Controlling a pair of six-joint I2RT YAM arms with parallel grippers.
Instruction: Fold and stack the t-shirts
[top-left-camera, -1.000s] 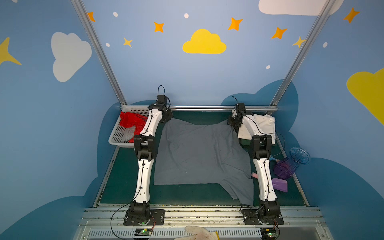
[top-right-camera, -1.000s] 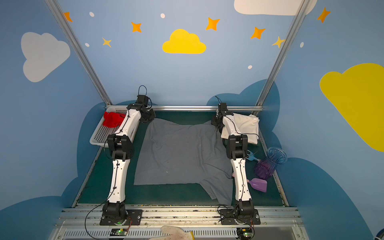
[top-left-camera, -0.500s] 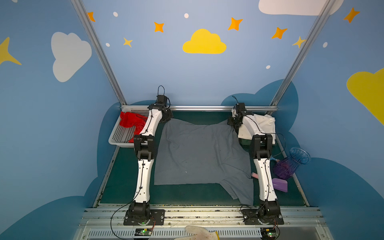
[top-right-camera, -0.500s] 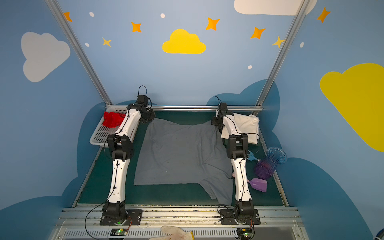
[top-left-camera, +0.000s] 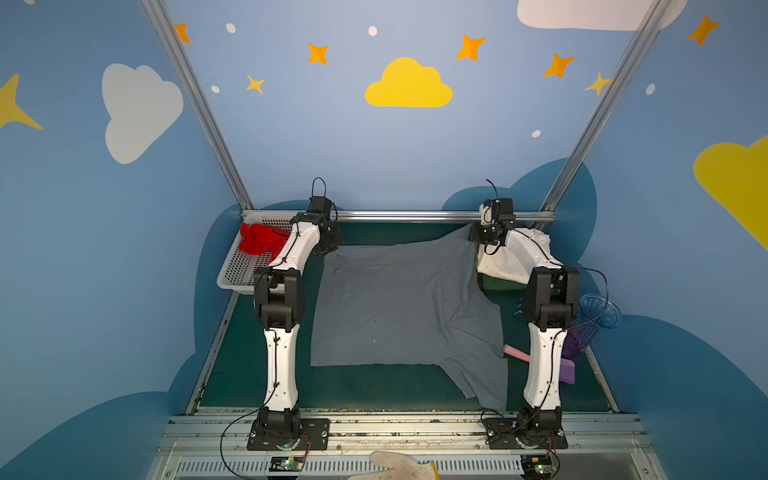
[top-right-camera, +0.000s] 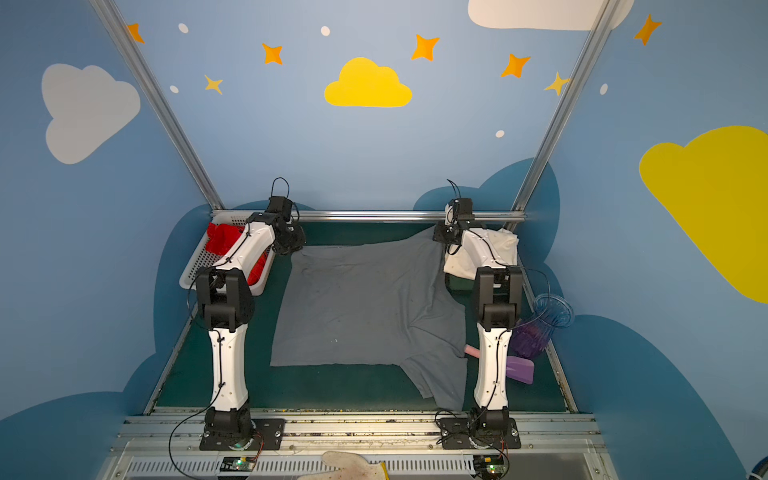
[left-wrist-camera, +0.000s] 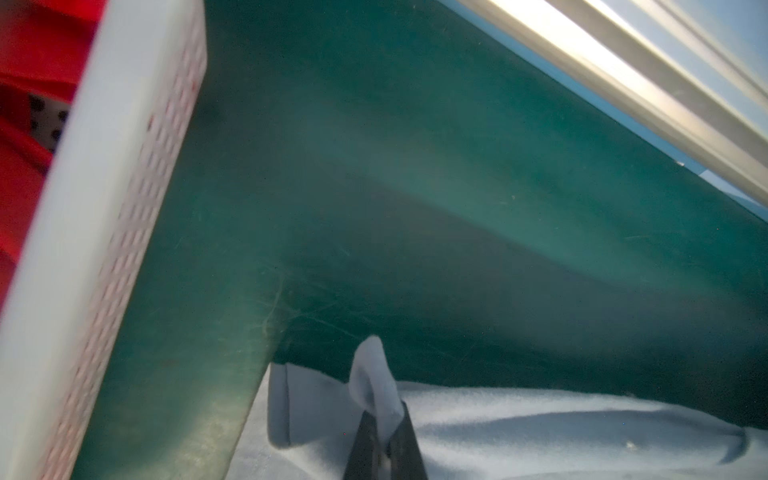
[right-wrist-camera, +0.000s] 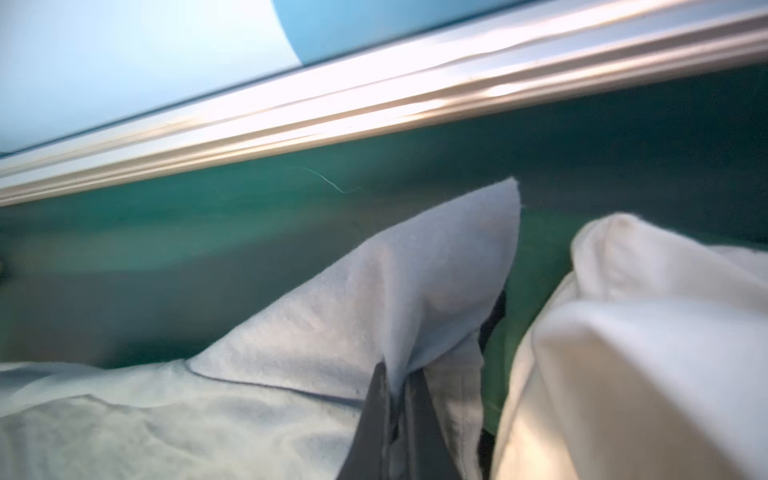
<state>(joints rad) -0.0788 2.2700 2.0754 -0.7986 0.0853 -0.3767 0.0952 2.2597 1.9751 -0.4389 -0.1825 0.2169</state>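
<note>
The slate grey t-shirt (top-left-camera: 399, 307) (top-right-camera: 365, 307) lies spread on the green mat in both top views, one sleeve reaching toward the front right. My left gripper (left-wrist-camera: 384, 409) is shut on the grey t-shirt's (left-wrist-camera: 540, 432) far left corner. My right gripper (right-wrist-camera: 399, 380) is shut on the far right corner of this grey shirt (right-wrist-camera: 374, 299), lifting it slightly. The cream-white t-shirt (top-left-camera: 513, 266) (right-wrist-camera: 648, 353) sits folded at the back right, beside the right gripper. The red t-shirt (top-left-camera: 262, 239) (left-wrist-camera: 25, 62) lies bunched in the basket.
A white perforated basket (top-left-camera: 239, 272) (left-wrist-camera: 95, 232) stands at the back left beside my left gripper. A metal rail (top-left-camera: 415, 215) runs along the back edge. A clear blue vase (top-left-camera: 594, 320) and a toy shovel with a pink handle (top-left-camera: 516, 353) and a purple blade (top-left-camera: 567, 371) lie at the right.
The right gripper has lifted the grey shirt's far right corner a little higher toward the rail. The left arm has barely moved.
</note>
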